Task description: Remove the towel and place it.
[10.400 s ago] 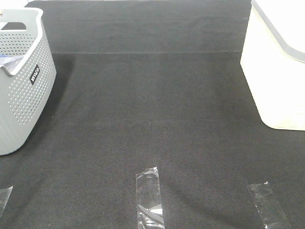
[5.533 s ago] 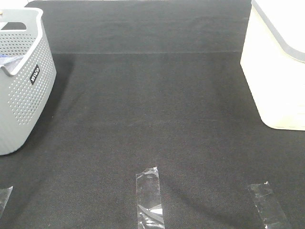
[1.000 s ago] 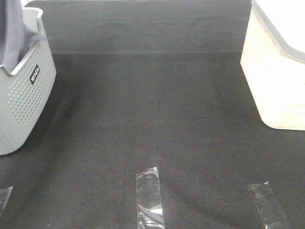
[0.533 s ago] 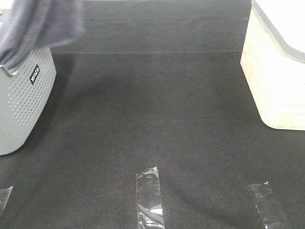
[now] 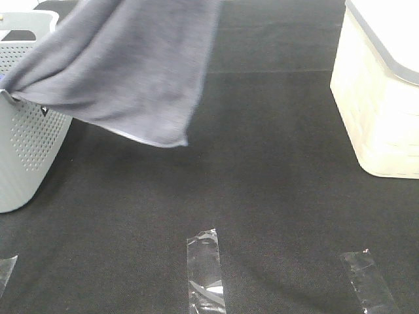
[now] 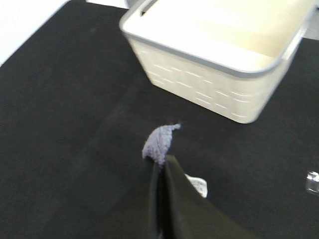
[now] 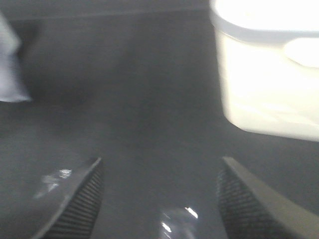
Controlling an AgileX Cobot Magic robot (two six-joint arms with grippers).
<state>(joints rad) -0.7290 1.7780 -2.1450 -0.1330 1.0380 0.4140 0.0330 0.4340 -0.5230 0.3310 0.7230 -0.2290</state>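
no readable text on the towel (image 5: 131, 65), basket (image 5: 26, 163) or bin (image 5: 380, 111).

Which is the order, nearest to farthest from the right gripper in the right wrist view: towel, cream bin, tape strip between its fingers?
1. Tape strip: on the mat, seen between the fingers of the open right gripper.
2. Cream bin: farther ahead, on the robot's right.
3. Towel: farthest, over on the robot's left; only a corner shows.

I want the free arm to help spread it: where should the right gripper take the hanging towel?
Probably the towel's low hanging corner, from the open mat side: it dangles free with a hemmed edge, while the far end lies against the grey basket.
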